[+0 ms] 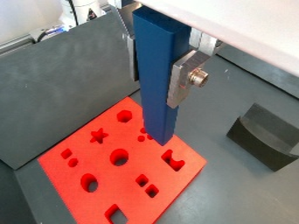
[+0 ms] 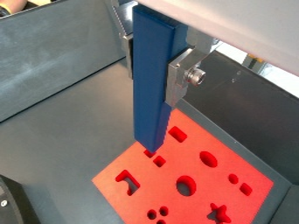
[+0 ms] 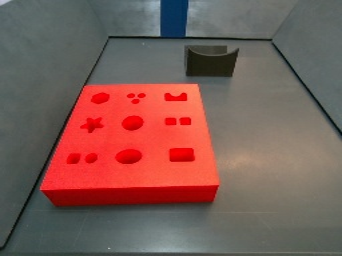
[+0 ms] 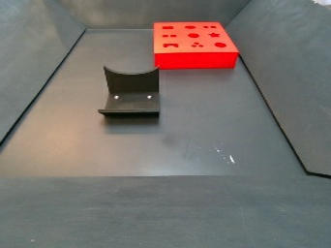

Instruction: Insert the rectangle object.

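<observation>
My gripper (image 1: 158, 77) is shut on the rectangle object (image 1: 158, 114), a tall smooth blue bar held upright between the silver fingers (image 1: 184, 83). Both wrist views show this; in a wrist view the gripper (image 2: 152, 74) holds the bar (image 2: 149, 114) with its lower end hanging above the red block (image 2: 163, 171). The red block (image 1: 176, 179) has several cut-out holes of different shapes. In a side view the bar (image 3: 174, 15) shows at the far edge, well behind the red block (image 3: 154, 140). Another side view shows only the block (image 4: 195, 58); the gripper is out of view there.
A dark grey curved holder (image 3: 210, 60) stands on the grey floor beyond the block; it also shows in a side view (image 4: 130, 94) and a wrist view (image 1: 267, 133). Grey walls enclose the floor on its sides.
</observation>
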Robot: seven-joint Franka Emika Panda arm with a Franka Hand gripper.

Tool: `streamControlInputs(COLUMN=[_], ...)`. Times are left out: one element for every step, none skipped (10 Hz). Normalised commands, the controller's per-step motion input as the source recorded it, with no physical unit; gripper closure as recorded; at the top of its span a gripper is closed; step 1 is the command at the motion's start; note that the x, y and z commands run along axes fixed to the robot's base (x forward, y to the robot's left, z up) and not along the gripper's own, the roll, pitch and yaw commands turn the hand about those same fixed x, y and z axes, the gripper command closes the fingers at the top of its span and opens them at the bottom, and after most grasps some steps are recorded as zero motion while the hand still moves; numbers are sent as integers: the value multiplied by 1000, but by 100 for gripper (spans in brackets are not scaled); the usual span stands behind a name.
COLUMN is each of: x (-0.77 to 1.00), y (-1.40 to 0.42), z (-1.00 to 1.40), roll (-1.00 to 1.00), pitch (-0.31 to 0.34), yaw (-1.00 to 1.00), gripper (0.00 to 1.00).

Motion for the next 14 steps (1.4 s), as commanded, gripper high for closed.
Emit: streamControlInputs(x=[66, 249, 414, 429, 360, 251, 114, 63, 0, 0, 0, 0, -3, 0], y=[0, -300, -523, -629, -780, -783, -646, -600, -517, 0, -100, -343, -374, -374], z=[-23, -443, -609, -697, -720, -637, -557, -543, -340, 0, -263, -477, -463, -343], roll=[0, -7, -34, 0, 13, 89, 137, 177, 239, 0, 19, 54, 76, 53], pitch=[0, -111, -141, -143, -137, -91, -57, -11, 0, -9, -59, -134, -140, -131], yaw=[0, 0, 0, 0, 0, 37, 94, 131, 134, 0, 0, 0, 14, 114], gripper=[100, 100, 100, 100, 100, 100, 100, 100, 100, 100, 100, 100, 100, 100])
